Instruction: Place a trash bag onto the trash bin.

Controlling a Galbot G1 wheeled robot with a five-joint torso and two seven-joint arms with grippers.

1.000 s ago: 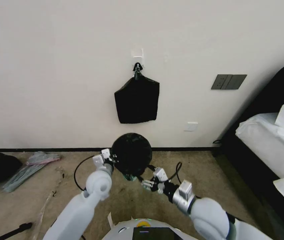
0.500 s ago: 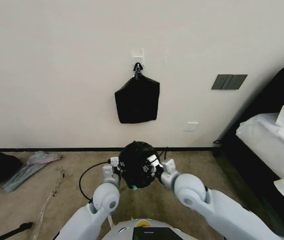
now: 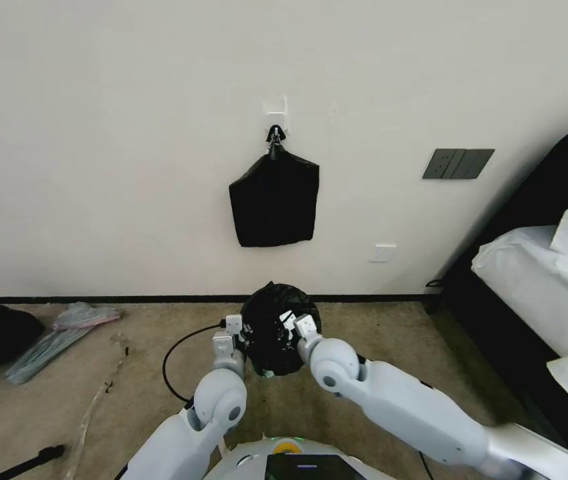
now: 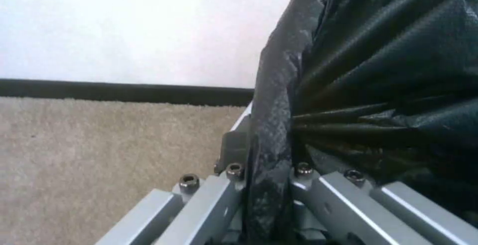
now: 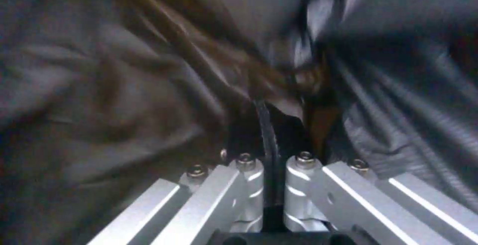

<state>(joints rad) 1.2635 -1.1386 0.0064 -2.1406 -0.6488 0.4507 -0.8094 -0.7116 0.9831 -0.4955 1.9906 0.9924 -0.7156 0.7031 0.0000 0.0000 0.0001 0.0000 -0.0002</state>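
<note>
Trash bag (image 3: 272,328) sits at both grippers. Left gripper (image 3: 243,331) at its 9 o'clock pinches bag film. Right gripper (image 3: 291,326) is shut empty inside the bag.

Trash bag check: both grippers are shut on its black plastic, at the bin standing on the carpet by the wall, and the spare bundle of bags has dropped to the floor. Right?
Not quite. The bundle of bags hangs from its clip on the wall, as the head view shows. And only the left gripper is shut on the trash bag; the right gripper is shut empty inside it.
</note>
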